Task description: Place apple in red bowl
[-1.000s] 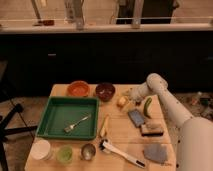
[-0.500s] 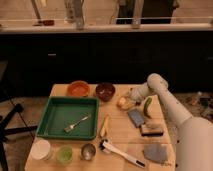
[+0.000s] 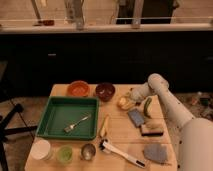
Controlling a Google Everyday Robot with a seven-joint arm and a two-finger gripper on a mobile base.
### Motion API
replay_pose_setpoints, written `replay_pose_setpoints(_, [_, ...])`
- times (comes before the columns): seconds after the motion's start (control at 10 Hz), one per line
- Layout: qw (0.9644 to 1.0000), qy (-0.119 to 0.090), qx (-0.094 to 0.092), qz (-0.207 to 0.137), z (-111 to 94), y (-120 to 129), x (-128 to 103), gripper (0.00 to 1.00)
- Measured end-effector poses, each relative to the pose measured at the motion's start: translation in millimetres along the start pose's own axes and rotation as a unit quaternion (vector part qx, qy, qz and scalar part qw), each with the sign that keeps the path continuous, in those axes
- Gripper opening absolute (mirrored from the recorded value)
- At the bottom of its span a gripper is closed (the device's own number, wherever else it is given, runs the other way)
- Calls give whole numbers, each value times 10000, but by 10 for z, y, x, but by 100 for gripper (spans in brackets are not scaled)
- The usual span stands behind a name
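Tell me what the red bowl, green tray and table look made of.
Red bowl: probably plastic or glazed ceramic; uniform orange-red, smooth. Green tray: likely plastic; even colour, moulded rim. Table: seemingly wood; pale tan surface. The gripper is at the apple.

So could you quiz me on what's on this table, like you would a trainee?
1. True or false: the apple already lies in the red bowl.
2. What lies in the green tray? A) a spoon B) a fork C) a cup
3. Where is the gripper right now?

Key
1. False: the apple is outside it.
2. B
3. At the apple, just right of the dark bowl.
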Motion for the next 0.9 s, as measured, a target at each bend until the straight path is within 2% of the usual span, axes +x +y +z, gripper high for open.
replay_pose_setpoints(0.5, [9994, -176, 287, -92, -290, -49, -129, 0])
replay_pose_setpoints(0.9, [9980, -284, 486, -292, -552, -147, -376, 0])
